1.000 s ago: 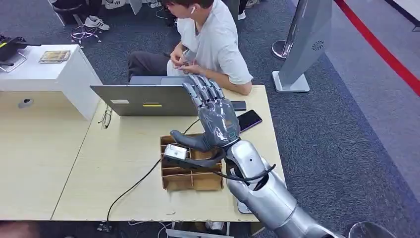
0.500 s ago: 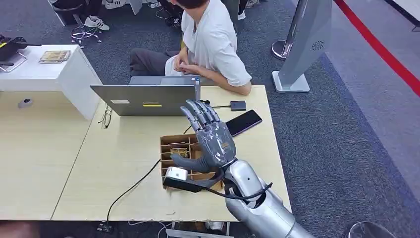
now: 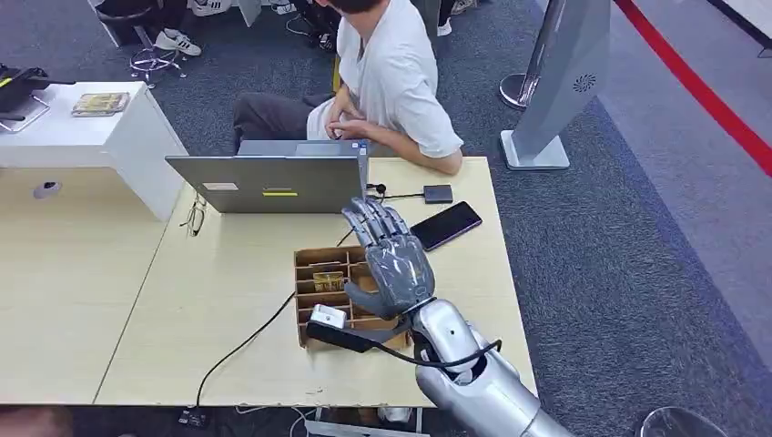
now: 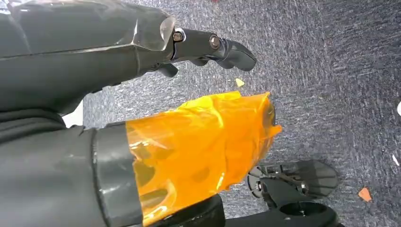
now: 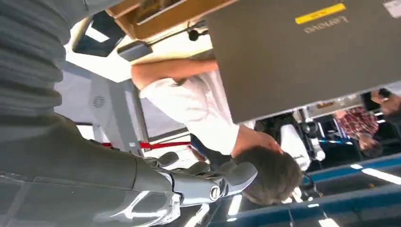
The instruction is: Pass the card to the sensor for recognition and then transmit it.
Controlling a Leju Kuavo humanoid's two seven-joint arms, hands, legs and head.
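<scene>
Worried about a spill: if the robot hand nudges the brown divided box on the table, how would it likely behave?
The divided box looks thin-walled and low, so probably light: likely to slide, not tip. The black cable running toward it may tug or snag. The cards inside could shift.

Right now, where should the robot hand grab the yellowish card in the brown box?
Probably by its top edge, coming straight down from above. The card sits inside a compartment of the wooden box, with divider walls close on its sides, so only the upward side looks free. The right robot hand hovers by the box, fingers spread, holding nothing.
</scene>
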